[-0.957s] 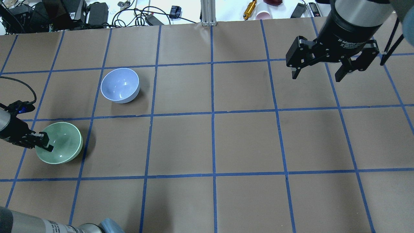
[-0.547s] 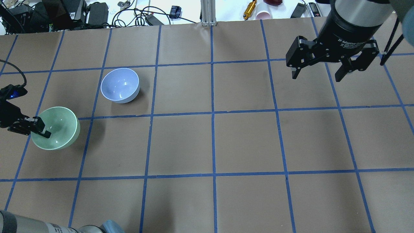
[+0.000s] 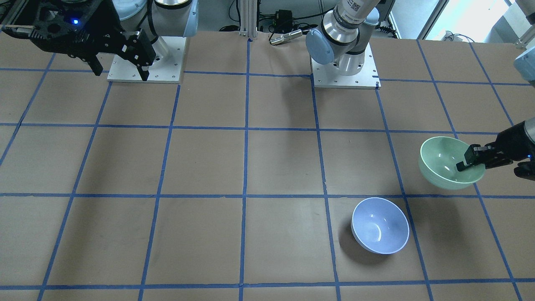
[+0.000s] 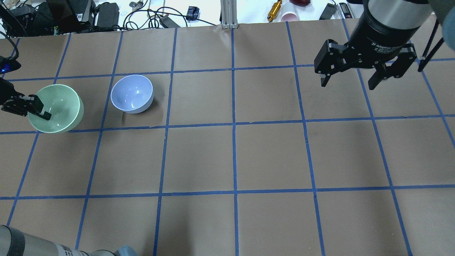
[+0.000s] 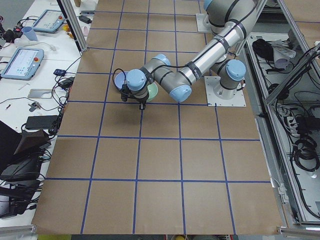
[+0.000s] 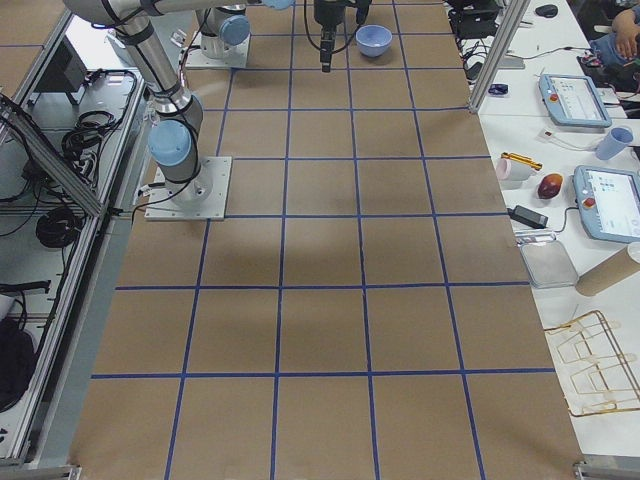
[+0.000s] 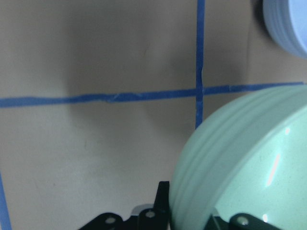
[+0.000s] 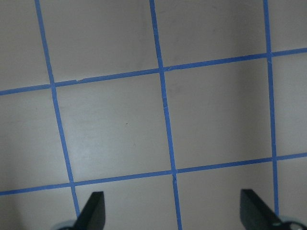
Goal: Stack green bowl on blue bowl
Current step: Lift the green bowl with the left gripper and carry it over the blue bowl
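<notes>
The green bowl (image 4: 57,108) hangs above the table at the far left, held by its rim; it also shows in the front view (image 3: 447,161) and fills the lower right of the left wrist view (image 7: 244,167). My left gripper (image 4: 37,108) is shut on its rim, one finger inside the bowl, one outside. The blue bowl (image 4: 132,94) stands on the table just right of it, also in the front view (image 3: 380,225) and at the top right corner of the left wrist view (image 7: 288,21). My right gripper (image 4: 350,76) is open and empty, high over the far right.
The table is brown paper with a blue tape grid (image 4: 234,124). Cables, chargers and small tools (image 4: 106,14) lie beyond the far edge. Both arm bases (image 3: 345,62) stand at the robot's side of the table.
My left gripper has lifted the green bowl and carried it away from the robot, to a spot level with the blue bowl. The right arm has not moved.
</notes>
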